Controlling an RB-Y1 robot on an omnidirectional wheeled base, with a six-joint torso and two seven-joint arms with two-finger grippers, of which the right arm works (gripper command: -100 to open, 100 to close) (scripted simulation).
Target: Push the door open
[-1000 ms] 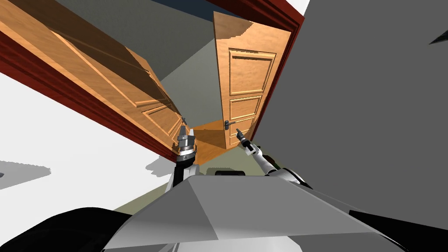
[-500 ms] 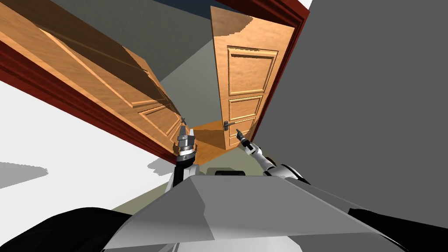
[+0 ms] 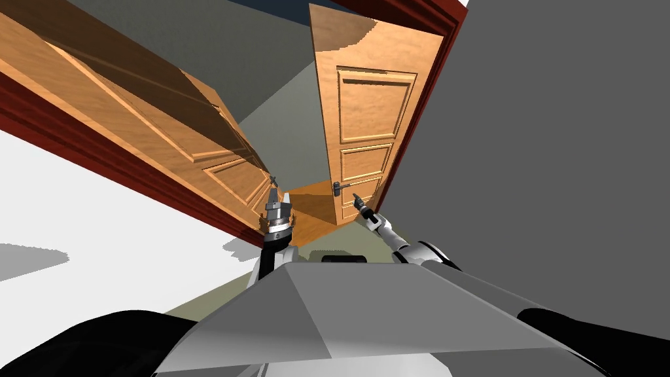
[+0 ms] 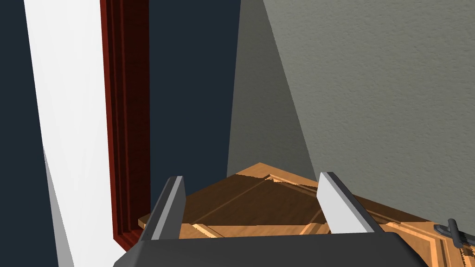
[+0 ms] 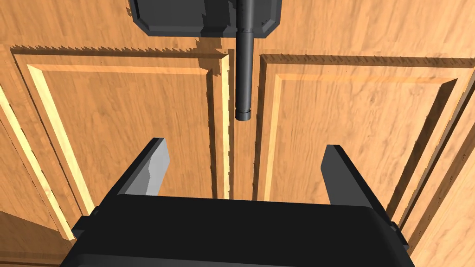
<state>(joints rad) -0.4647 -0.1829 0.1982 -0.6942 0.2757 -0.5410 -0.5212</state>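
Note:
A double wooden door hangs in a dark red frame point(image 3: 428, 85). The right leaf point(image 3: 370, 118) stands partly swung inward, with a dark lever handle point(image 3: 337, 188) low on it. My right gripper point(image 3: 355, 196) is open and sits just below that handle; in the right wrist view the handle point(image 5: 244, 69) lies ahead of my open right gripper point(image 5: 246, 144), close to the panelled wood point(image 5: 348, 139). My left gripper point(image 3: 273, 187) is open beside the left leaf point(image 3: 163, 124), whose wood point(image 4: 278, 208) shows past my left gripper point(image 4: 251, 176).
A grey wall point(image 3: 556, 163) rises close on the right. A white wall point(image 3: 98, 216) and the red frame's edge point(image 4: 125, 116) lie on the left. Between the two leaves a gap shows grey wall point(image 3: 288, 124). A second dark handle point(image 4: 457, 232) sits on the left leaf.
The right leaf looks a little closer, its free edge shifting left. My right arm has moved forward slightly. The left arm has stayed put.

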